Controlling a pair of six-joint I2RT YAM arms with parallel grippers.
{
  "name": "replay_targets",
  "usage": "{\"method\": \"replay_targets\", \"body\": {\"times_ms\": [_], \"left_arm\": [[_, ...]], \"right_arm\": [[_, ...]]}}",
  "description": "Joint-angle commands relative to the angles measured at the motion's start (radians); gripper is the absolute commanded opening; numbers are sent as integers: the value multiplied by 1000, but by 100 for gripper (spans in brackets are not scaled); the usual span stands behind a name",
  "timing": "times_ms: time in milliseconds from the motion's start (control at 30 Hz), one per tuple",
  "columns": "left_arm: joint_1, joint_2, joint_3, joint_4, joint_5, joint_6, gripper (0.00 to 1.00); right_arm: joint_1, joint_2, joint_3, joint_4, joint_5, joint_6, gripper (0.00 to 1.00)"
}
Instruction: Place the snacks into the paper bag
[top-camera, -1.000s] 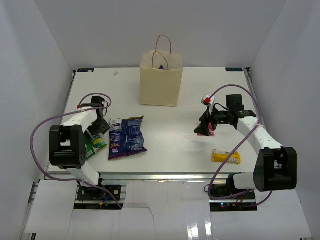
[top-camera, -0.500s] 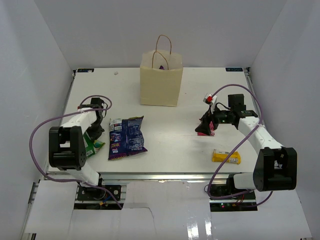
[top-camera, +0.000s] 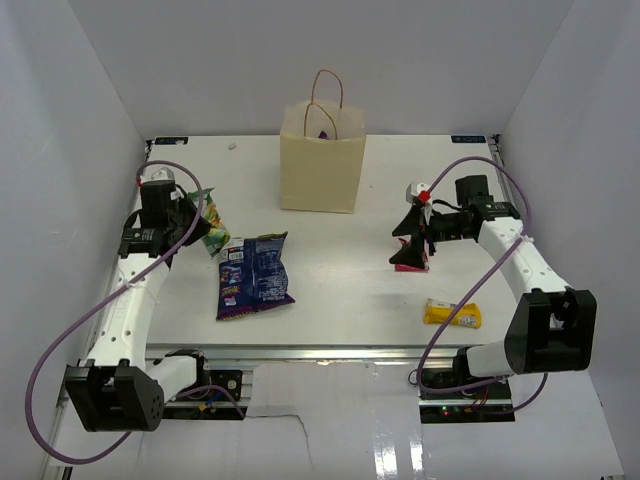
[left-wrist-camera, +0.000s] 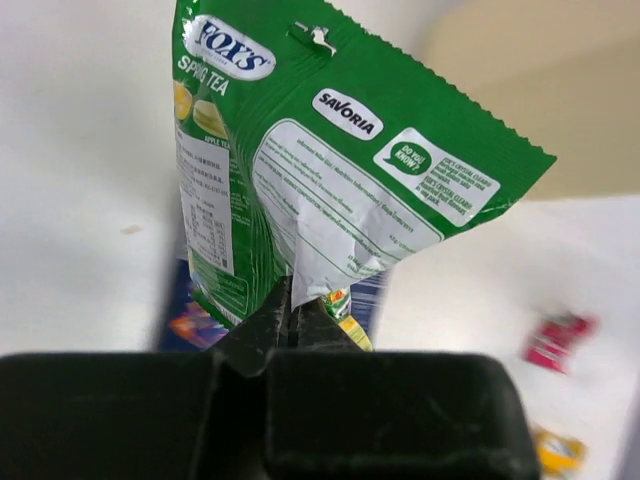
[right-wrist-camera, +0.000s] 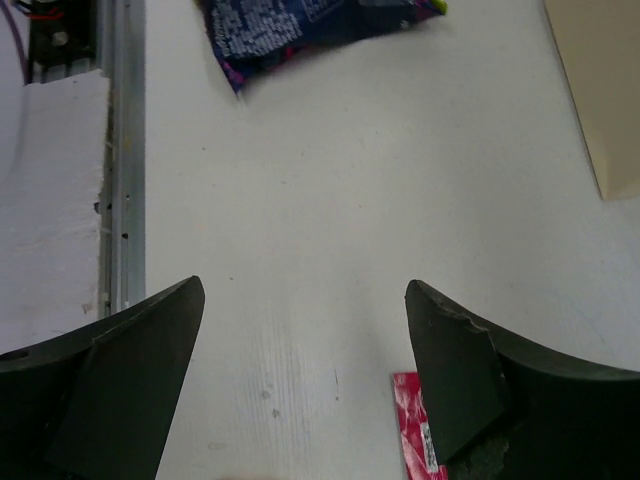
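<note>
**Green packet off the desk, paper bag waiting at the back**

A white desk (top-camera: 340, 300) sits boxed in by plain white walls on three sides, with a metal rail along its near edge. The paper bag (top-camera: 320, 170) stands upright at the back centre, handles up. The blue-purple bag (top-camera: 255, 275) lies flat left of centre and the yellow bar (top-camera: 452, 314) rests near the front right. The left jaws are pressed together on the bottom edge of the green packet (left-wrist-camera: 330, 190), holding it upright above the desk's left side, well apart from the paper bag. The right jaws stand spread wide well above a red-pink packet (top-camera: 412, 262) lying on the desk to the right.

A second earlier the left arm (top-camera: 130, 290) was folded low at the front-left corner, jaws wide, with the green packet lying beside the blue-purple bag. The arm now reaches up and farther back. The right arm (top-camera: 520, 265) has shifted only slightly. The paper bag, blue-purple bag and yellow bar have not moved.
</note>
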Motion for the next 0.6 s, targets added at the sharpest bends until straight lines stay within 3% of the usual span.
{"method": "replay_targets", "body": {"times_ms": [0,100,233,400,567], "left_arm": [[-1,-54,-30,253,378,-39,0],[-6,-62,-59,381,581,-69,0],[-35,-70,-76,413,683,-53,0],[-93,-122,-160,462,772,-69,0],[-231,-131,-230,470,795,-82,0]], "right_arm": [[53,51,115,-334,-150,-386,87],[126,42,163,-304,-80,-362,87],[254,7,216,-111,52,-288,89],[352,30,325,-230,10,-683,98],[477,112,494,-229,152,-850,98]]}}
